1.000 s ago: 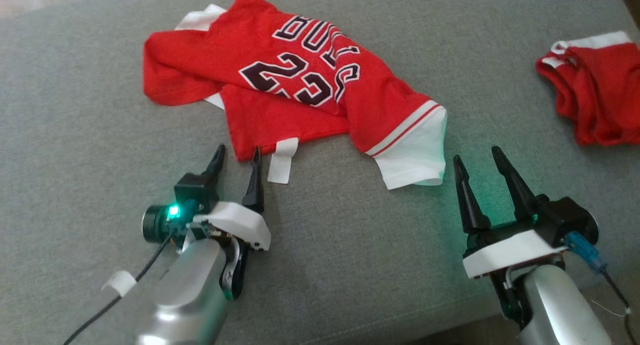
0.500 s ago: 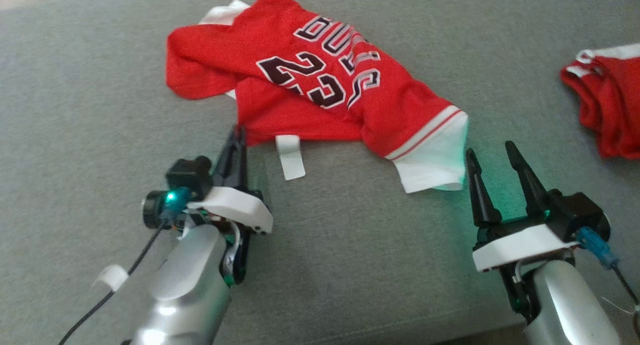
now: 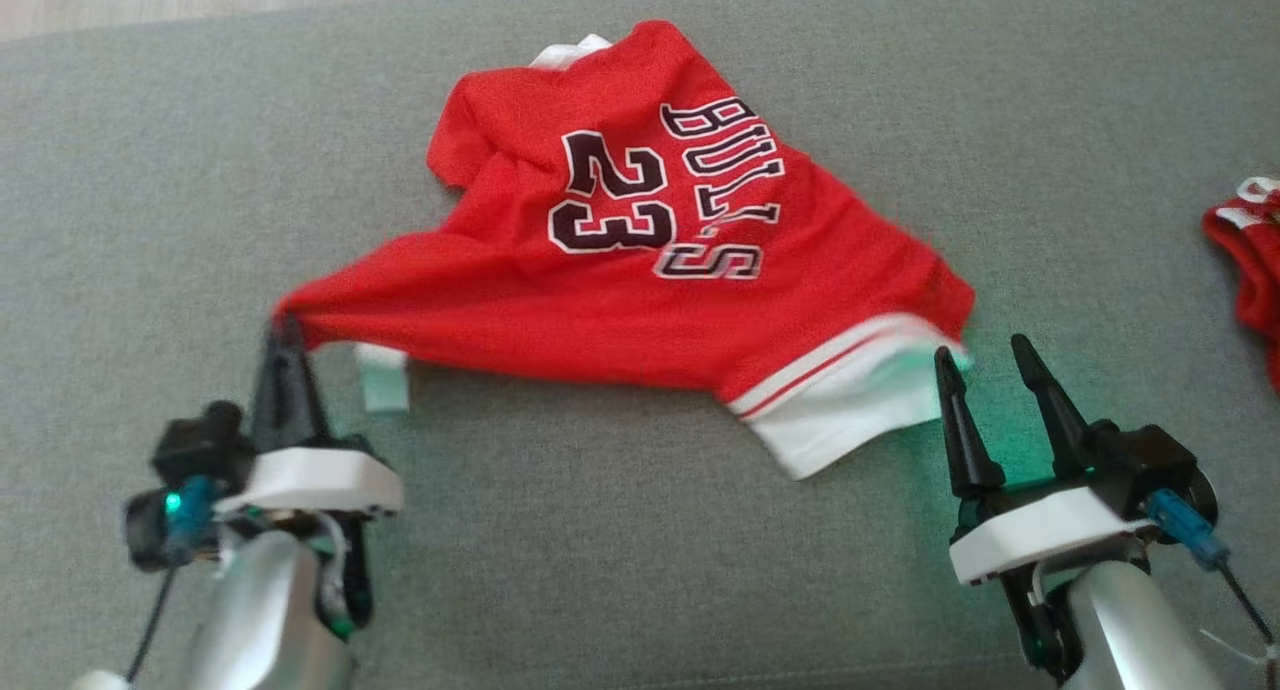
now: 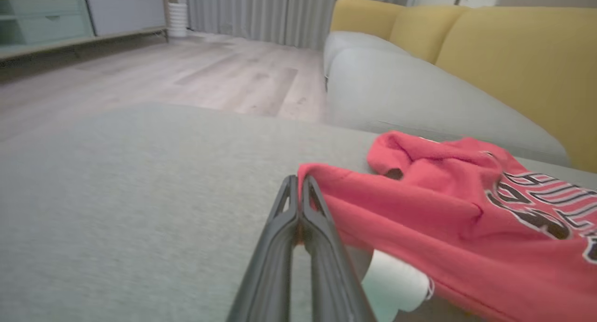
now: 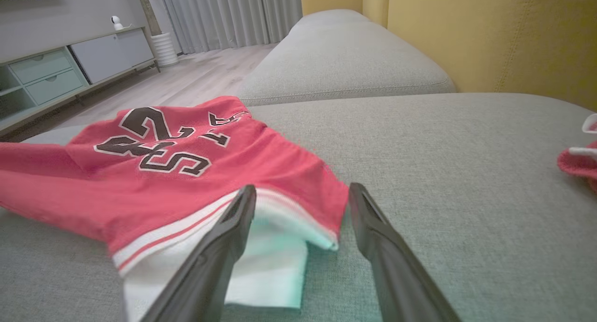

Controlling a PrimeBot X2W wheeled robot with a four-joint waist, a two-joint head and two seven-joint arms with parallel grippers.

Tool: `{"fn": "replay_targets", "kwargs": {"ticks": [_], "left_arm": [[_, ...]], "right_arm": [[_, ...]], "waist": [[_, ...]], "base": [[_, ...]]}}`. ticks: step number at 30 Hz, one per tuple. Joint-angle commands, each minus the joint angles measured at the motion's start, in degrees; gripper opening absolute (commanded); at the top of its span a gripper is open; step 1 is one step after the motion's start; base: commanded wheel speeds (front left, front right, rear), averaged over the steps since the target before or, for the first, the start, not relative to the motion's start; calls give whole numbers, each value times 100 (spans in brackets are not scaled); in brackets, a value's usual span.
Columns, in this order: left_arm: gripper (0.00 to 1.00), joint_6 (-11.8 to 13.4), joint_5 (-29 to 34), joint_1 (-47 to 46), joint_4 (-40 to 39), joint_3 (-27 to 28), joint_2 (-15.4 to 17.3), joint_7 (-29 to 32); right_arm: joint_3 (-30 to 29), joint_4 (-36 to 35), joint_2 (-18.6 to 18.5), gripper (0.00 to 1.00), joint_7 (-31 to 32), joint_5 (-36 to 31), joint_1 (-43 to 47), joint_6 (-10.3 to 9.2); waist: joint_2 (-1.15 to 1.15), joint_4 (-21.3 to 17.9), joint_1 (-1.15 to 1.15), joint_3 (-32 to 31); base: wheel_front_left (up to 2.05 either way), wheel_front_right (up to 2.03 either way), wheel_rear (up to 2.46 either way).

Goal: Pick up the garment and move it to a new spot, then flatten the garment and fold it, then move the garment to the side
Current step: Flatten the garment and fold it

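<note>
The left gripper (image 3: 284, 328) is clenched on the jersey (image 3: 640, 270), pinching a red corner right at the fingertips. From that corner the cloth runs taut away to the right of the jaws and lies spread on the couch (image 3: 600, 550), with the number and lettering facing up. A white tag (image 3: 383, 382) hangs from the jersey's edge just right of the closed jaws. The right gripper (image 3: 981, 349) stands with its jaws spread and grasps nothing. The jersey's white hem (image 3: 850, 420) lies at its left fingertip, and in the right wrist view a corner of the hem reaches into the gap between the two fingers, unpinched. Counted, there are two grippers, one jersey in hand, one tag, and one second red garment (image 3: 1245, 260), which lies well apart to the right of the right jaws. A second ago the left jaws stood open, just short of the jersey's near edge, and the jersey lay bunched and folded over itself. Now the jaws are shut on the corner, the corner is drawn out to the left, and the cloth is stretched flatter. The right jaws stay as wide as before, and the hem now lies closer to them.
</note>
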Motion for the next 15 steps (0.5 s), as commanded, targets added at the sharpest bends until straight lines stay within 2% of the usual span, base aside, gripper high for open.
{"fn": "replay_targets", "kwargs": {"ticks": [1,7,8,9,15], "left_arm": [[0,76,109,-102,-210,350,158,-30],[0,75,380,44,-95,872,143,-30],[37,43,426,54,-65,913,137,-30],[98,25,467,71,-48,944,116,-30],[100,-56,907,321,-333,958,0,-30]], "right_arm": [[136,-109,-23,100,-63,11,-10,20],[223,61,-55,100,-63,39,51,20],[236,85,-60,100,-63,43,55,20],[245,103,-61,100,-63,47,59,20],[166,-81,12,100,-63,-2,86,20]], "waist": [[0,5,1,-16],[0,-7,1,-63],[0,-3,1,-68],[0,3,1,-78],[0,50,1,-245]], "base": [[0,0,0],[0,0,0],[0,0,0],[0,0,0],[0,0,0]]}}
